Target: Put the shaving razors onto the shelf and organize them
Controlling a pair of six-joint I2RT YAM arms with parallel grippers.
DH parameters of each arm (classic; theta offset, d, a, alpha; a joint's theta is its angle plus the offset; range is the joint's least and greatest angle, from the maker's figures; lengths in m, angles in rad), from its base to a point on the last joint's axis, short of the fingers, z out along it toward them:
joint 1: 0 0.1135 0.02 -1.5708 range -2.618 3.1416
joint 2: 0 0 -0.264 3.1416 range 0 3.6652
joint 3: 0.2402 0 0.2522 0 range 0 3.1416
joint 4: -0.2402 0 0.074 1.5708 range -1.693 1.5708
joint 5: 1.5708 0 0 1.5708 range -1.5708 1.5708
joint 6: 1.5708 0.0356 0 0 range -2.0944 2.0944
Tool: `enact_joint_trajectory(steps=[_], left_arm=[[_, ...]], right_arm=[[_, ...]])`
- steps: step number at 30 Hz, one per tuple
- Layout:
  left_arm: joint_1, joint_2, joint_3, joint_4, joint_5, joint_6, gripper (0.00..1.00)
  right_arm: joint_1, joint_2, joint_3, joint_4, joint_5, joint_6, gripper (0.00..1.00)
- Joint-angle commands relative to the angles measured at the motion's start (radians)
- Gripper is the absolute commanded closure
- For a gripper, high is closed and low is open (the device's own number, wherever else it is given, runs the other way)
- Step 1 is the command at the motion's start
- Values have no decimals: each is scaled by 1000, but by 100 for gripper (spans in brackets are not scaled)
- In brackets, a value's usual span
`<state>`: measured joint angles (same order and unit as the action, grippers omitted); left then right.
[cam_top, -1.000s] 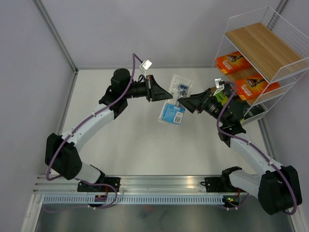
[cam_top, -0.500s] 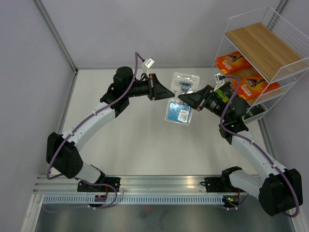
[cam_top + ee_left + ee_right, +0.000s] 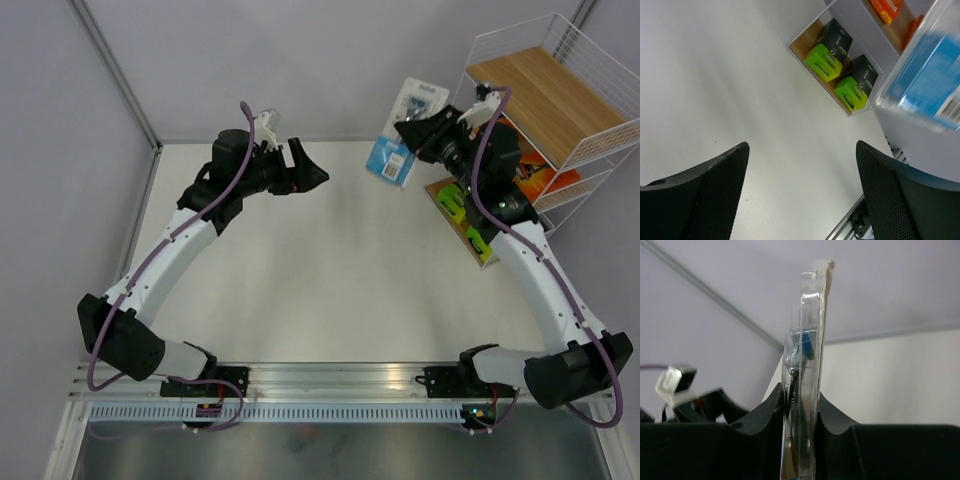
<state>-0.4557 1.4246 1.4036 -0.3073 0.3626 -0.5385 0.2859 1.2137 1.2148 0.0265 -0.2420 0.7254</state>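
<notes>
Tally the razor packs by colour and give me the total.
Orange packs: 2
Black-and-lime packs: 2
White-and-blue blister pack: 1
Total: 5

White tabletop enclosed by pale lilac walls — grey strut across one wall, aluminium rail along the near edge
</notes>
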Motion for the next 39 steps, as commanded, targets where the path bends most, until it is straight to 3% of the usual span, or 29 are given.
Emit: enact_joint_trajectory(steps=[1, 5, 13, 19, 25, 33, 37, 39], left_arm=[[-3, -68, -51, -49, -99, 55, 9], [-3, -98, -110, -50, -137, 54, 8], [-3, -99, -140, -44, -109, 60, 8], [-5, -95, -179, 10, -88, 46, 8], [-3, -95, -201, 22, -79, 43, 8], [-5, -69, -198, 22, -76, 48, 8], [-3, -46, -187, 20, -85, 46, 8], [-3, -29, -177, 22, -80, 46, 8]], right_arm=[[-4, 74, 282, -177, 300, -121, 100], [-20, 142, 484, -241, 571, -112, 99], [-57, 191, 611, -201, 1022, -23, 100], [-68, 175, 549, -74, 1311, -20, 99], [-76, 225, 558, 172, 1487, -141, 99], [-140, 336, 624, 178, 1524, -121, 100], [-211, 369, 675, -9, 1417, 5, 99], [-250, 372, 678, -64, 1367, 80, 85]])
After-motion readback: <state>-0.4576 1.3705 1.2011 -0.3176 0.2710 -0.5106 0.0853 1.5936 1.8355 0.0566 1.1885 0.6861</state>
